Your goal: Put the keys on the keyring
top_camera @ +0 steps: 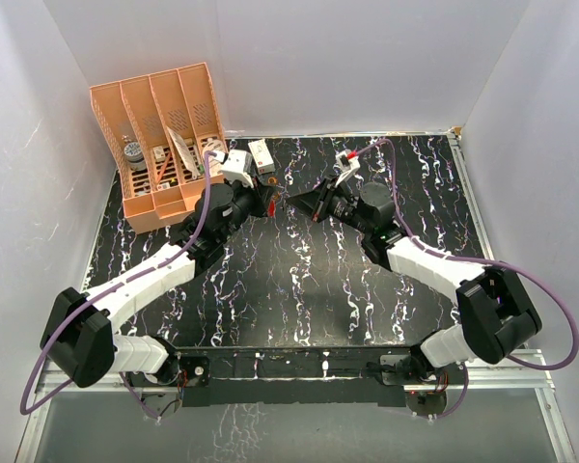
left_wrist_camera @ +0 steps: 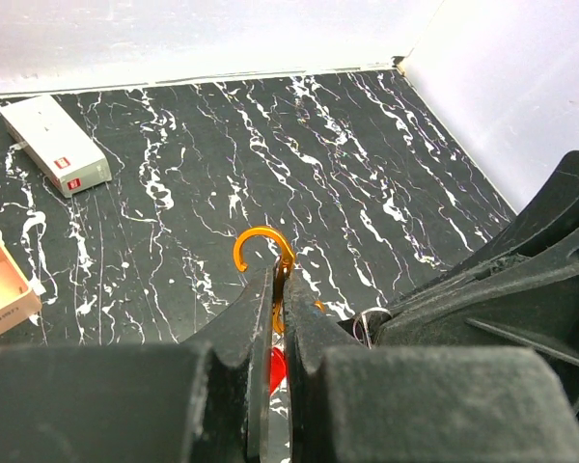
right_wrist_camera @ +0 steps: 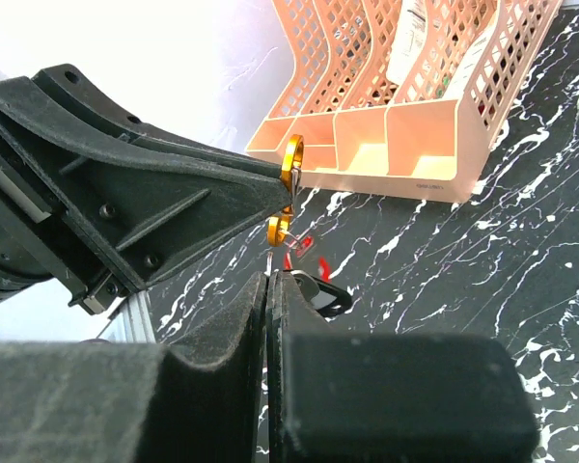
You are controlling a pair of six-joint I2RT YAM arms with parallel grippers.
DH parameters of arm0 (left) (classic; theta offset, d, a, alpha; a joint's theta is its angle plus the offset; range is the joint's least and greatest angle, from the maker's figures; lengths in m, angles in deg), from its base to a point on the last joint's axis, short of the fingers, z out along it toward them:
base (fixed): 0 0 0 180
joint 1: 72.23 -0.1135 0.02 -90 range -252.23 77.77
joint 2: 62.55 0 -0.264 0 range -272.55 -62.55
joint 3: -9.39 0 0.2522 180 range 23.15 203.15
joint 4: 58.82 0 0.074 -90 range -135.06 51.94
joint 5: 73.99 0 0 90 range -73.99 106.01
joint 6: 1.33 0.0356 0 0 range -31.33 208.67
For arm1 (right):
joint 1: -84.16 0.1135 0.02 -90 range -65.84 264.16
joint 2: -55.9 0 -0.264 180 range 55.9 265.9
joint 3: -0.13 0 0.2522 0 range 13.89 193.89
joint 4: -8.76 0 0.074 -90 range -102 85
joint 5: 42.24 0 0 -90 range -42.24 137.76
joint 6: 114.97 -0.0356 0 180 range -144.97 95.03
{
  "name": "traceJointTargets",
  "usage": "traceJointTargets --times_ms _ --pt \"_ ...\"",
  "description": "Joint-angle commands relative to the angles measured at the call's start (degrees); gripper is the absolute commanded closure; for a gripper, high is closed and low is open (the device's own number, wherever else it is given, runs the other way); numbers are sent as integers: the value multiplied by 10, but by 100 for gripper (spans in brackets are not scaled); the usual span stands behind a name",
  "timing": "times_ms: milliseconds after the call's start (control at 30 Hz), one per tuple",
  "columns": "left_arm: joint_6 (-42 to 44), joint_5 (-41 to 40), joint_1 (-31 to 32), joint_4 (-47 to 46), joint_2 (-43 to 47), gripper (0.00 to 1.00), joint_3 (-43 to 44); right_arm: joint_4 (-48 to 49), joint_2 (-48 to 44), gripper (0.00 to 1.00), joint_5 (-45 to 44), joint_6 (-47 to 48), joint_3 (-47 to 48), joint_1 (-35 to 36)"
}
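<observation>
My left gripper [top_camera: 274, 200] is shut on the orange-yellow keyring [left_wrist_camera: 263, 248], whose open hook sticks out past the fingertips. In the right wrist view the keyring [right_wrist_camera: 291, 166] stands upright in the left fingers. The red-headed key [right_wrist_camera: 306, 245] hangs just below the keyring's lower end; its red head shows under the left fingers [left_wrist_camera: 277, 367]. My right gripper [top_camera: 309, 206] meets the left tip to tip and is shut, with a thin silver piece running from its jaws up to the keyring. The black-headed key [right_wrist_camera: 328, 294] sticks out beside its right finger.
A peach desk organiser [top_camera: 164, 145] with several slots stands at the back left, close to the left arm. A small white box [top_camera: 261, 157] lies behind the grippers on the black marbled table [top_camera: 299, 289]. White walls enclose the table on three sides.
</observation>
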Motion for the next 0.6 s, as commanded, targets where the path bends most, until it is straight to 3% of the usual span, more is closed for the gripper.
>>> traceJointTargets --times_ms 0,567 --pt "23 -11 7 -27 18 100 -3 44 6 100 12 -30 31 -3" --pt "76 -53 31 -23 2 100 -4 64 15 100 26 -96 25 -15"
